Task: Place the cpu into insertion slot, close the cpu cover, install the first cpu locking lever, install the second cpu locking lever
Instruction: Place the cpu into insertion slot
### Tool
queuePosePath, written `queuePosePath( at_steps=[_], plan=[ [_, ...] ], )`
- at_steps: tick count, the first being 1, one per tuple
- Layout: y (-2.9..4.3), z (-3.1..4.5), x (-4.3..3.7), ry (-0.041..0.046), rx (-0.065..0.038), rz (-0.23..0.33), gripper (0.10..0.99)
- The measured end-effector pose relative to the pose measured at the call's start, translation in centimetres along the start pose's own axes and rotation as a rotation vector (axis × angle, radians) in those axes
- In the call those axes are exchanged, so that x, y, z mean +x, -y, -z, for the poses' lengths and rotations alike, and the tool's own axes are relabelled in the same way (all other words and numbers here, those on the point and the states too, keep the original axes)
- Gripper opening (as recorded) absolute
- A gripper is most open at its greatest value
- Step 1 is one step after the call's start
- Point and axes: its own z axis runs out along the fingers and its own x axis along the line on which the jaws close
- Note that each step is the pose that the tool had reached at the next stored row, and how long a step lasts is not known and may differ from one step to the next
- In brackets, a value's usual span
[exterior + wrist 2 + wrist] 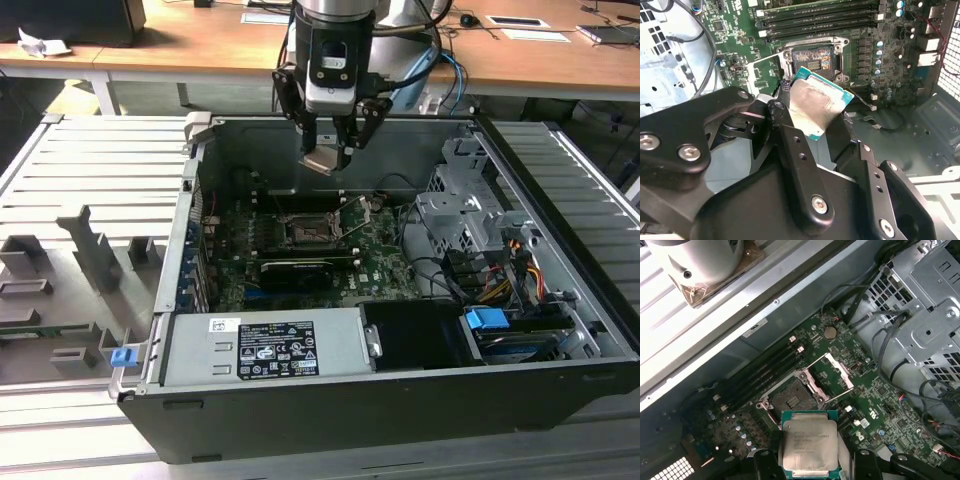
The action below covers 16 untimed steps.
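My gripper (328, 155) hangs inside the open computer case, shut on the cpu (322, 161), a flat square chip with a silver-grey top. The chip (807, 442) sits between the black fingers (763, 462) in both wrist views, tilted, its green edge (822, 82) showing. It is held in the air above the green motherboard (380, 260), apart from it. The insertion slot (308, 231) is a dark square socket with bare contacts (813, 60) (790, 400). The cpu cover (834, 374) stands swung open beside the socket (764, 75).
Long black memory slots (765, 375) run beside the socket. A black card (295, 270) lies in front of it. The power supply (265, 345) fills the case front. A metal drive cage (460, 210) and cables (500, 275) stand at the exterior view's right.
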Motion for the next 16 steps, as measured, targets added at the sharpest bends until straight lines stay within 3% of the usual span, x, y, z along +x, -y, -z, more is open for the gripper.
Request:
queuePosePath(
  at_steps=[5,9,16],
  plan=[
    [0.01,-0.05,0.0,0.0051,0.0,-0.049,0.529],
    [0.01,-0.1,0.0,0.0144,-0.002,-0.155,0.529],
    [0.02,-0.17,0.0,0.0228,-0.003,-0.248,0.529]
  ],
)
